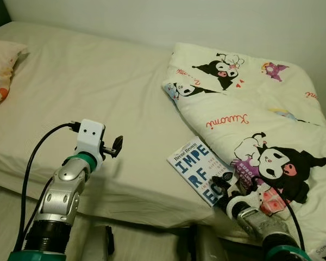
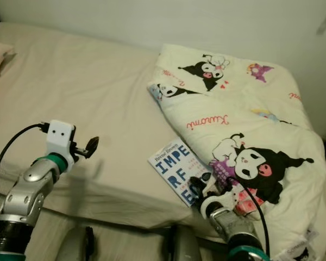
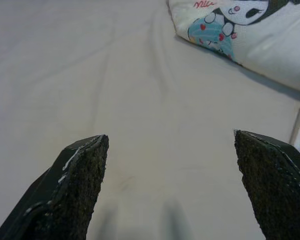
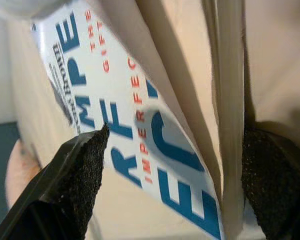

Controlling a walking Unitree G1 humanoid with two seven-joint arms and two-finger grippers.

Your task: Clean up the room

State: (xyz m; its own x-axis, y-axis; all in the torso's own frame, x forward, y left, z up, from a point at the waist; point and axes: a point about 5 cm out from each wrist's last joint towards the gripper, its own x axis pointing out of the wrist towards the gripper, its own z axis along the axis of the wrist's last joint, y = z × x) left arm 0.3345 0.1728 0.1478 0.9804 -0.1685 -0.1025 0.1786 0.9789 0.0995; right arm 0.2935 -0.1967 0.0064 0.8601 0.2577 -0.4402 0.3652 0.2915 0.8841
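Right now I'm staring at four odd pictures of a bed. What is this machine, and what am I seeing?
It is a walking household robot tidying a bedroom. Two pictures come from cameras in its head, looking down at the bed. Two come from cameras on its wrists, looking along its black fingers. On the bed lie a cartoon-printed quilt, a pillow and a book. The left pincer hovers open over bare sheet. The right pincer is at the book, one finger on either side of it.

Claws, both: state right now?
Left claw: open, empty, over the bedsheet.
Right claw: open, fingers either side of the book, not clamped.
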